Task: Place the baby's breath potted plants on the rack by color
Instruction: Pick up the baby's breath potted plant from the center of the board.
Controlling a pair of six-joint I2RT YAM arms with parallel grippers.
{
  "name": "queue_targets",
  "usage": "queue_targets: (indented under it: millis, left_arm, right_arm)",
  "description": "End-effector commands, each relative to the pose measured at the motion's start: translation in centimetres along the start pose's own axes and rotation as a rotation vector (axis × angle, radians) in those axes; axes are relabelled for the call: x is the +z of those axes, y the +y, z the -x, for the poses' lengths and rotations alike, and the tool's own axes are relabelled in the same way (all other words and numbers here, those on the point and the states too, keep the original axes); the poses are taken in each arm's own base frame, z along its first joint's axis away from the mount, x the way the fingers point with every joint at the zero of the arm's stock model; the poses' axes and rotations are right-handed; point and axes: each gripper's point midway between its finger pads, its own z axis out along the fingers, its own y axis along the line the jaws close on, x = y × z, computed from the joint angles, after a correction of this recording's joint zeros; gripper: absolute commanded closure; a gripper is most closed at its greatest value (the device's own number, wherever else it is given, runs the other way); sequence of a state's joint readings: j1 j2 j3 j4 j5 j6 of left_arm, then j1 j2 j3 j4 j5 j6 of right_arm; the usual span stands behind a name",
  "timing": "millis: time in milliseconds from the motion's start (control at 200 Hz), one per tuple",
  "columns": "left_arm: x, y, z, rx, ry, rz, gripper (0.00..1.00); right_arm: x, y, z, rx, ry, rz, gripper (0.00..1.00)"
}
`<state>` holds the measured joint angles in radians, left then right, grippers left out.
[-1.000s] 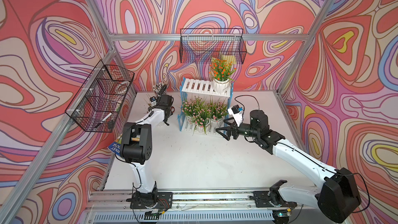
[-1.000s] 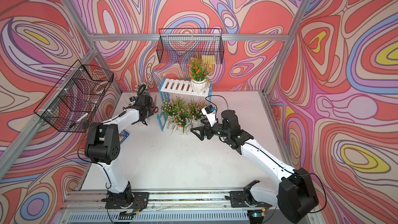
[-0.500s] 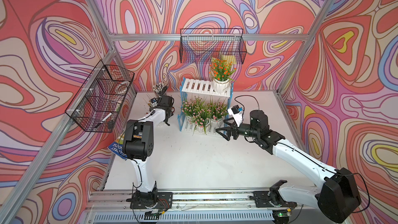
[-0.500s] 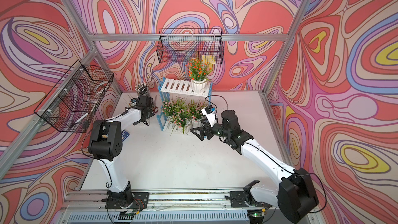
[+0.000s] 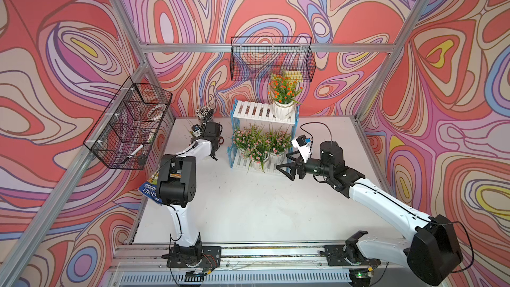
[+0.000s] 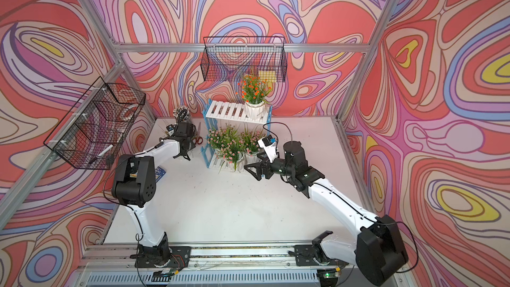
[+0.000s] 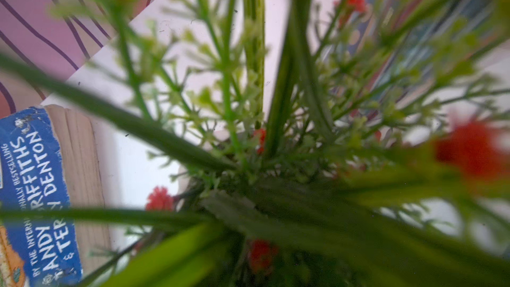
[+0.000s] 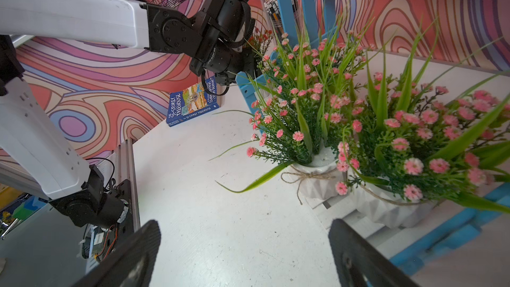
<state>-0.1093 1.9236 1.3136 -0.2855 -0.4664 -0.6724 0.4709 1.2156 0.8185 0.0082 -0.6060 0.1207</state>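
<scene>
Rack (image 6: 237,114): one orange-flowered plant (image 6: 254,92) is set on the top shelf, right end; pink-flowered plants (image 6: 229,146) are grouped on the lower shelf. Right hand (image 6: 252,169) is held spread just beside them, above the counter (image 6: 220,211)

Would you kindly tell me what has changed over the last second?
Only the left arm moved: its elbow lifted slightly, wrist staying over the loose orange-red plant. The left gripper closed partway on that plant. The open right gripper, the rack and the potted plants on it stayed put.
</scene>
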Motion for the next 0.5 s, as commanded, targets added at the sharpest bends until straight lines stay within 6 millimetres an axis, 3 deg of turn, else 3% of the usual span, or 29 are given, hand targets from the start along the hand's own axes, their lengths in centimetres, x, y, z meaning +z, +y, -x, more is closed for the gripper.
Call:
queue_targets:
  millis: [0,65,315,491]
  left_arm:
    - [-1.2,0.8,0.7,0.026,-0.023,-0.011,0.39]
    - [-1.7,0.5,1.3,0.031,-0.052,-0.035,0.40]
    - [-3.0,0.6,0.7,0.057,-0.045,-0.101,0.41]
    - [-5.0,-0.4,0.8,0.089,-0.045,-0.183,0.41]
  right_arm:
    - [0.3,-0.2,-0.3,-0.003,0.006,-0.003,0.02]
    - [0.4,-0.1,-0.3,-0.001,0.004,-0.001,0.02]
    - [0.8,-0.3,-0.2,0.006,0.006,0.003,0.02]
    - [0.6,-0.8,0.1,0.004,-0.004,-0.030,0.02]
